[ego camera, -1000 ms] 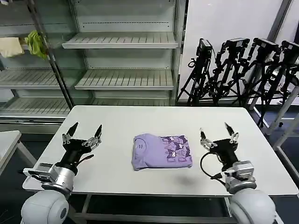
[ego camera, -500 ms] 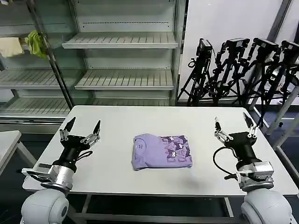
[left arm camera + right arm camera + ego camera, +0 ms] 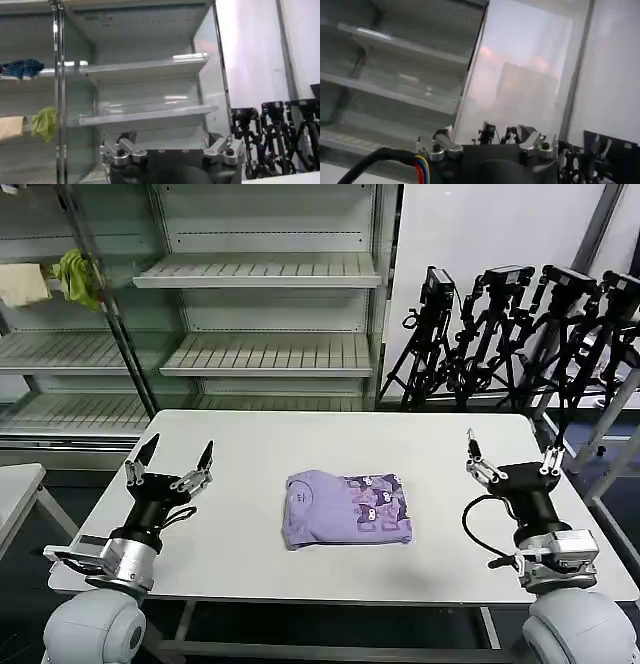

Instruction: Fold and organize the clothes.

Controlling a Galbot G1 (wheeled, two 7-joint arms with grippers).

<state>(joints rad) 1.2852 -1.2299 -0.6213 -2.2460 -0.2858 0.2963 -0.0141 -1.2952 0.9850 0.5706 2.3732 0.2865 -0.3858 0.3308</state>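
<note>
The white bench (image 3: 250,439) carries the folded T-shirt (image 3: 347,509); left pincer (image 3: 168,465) and right pincer (image 3: 508,456) hover wide, and should retreat without disturbing it.

No writing, label, brand or number can be read on anything here.

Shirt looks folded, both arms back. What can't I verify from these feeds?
- T-shirt underside and inner layers: head view, hidden by its own folds.
- Table near edge: head view, partly hidden behind the open left gripper arm and open right gripper arm.
</note>
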